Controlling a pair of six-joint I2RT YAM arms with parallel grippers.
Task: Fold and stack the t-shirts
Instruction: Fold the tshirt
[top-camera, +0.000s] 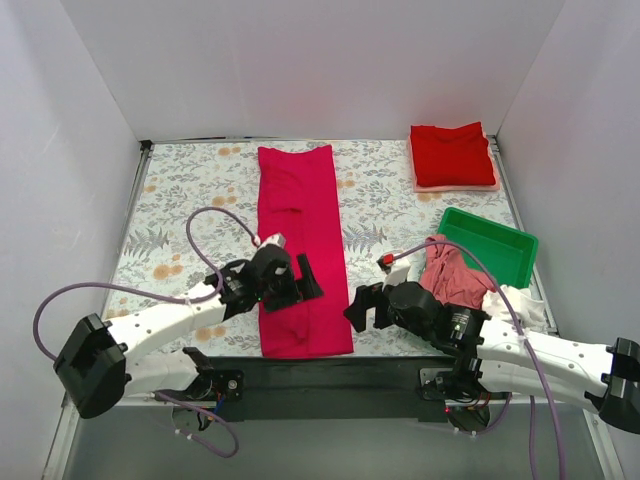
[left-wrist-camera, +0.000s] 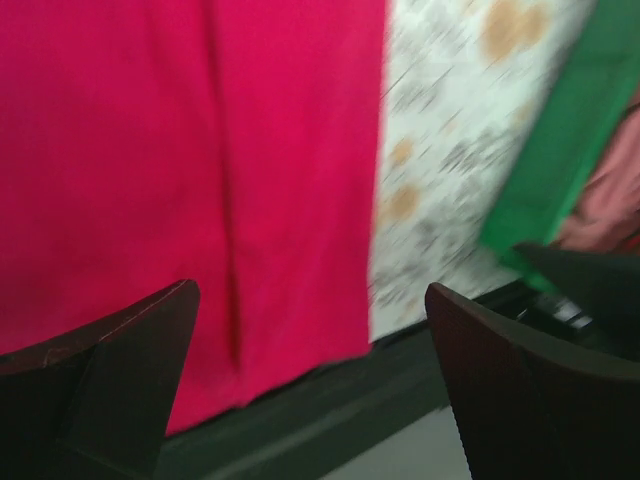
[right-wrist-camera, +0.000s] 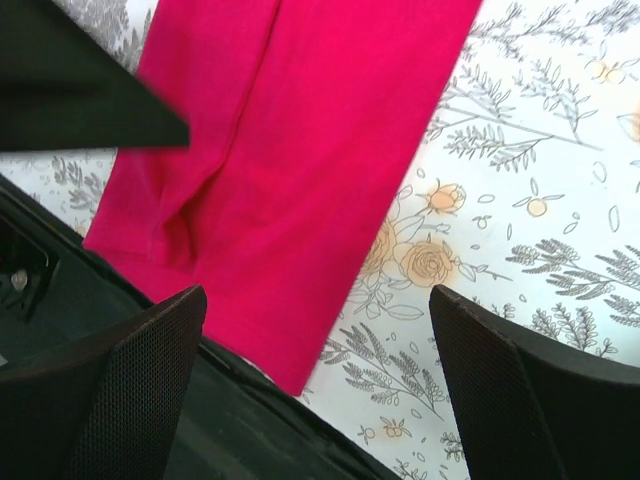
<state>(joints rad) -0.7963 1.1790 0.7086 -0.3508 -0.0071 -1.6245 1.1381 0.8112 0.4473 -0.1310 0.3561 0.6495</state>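
Note:
A magenta-crimson t-shirt (top-camera: 300, 240) lies folded into a long narrow strip down the middle of the table, its near end at the front edge. It partly fills the left wrist view (left-wrist-camera: 190, 170) and the right wrist view (right-wrist-camera: 290, 170). My left gripper (top-camera: 302, 284) is open, just above the strip's near part. My right gripper (top-camera: 362, 305) is open and empty beside the strip's near right corner. A folded brighter red t-shirt (top-camera: 452, 153) lies at the back right. Dusty-pink (top-camera: 452, 275) and white (top-camera: 520, 300) t-shirts lie crumpled at the right.
A green plastic tray (top-camera: 490, 245) stands at the right, next to the crumpled pile; its edge shows in the left wrist view (left-wrist-camera: 560, 150). The floral tablecloth (top-camera: 200, 200) covers the table. White walls enclose three sides. A black strip (top-camera: 320, 375) runs along the front edge.

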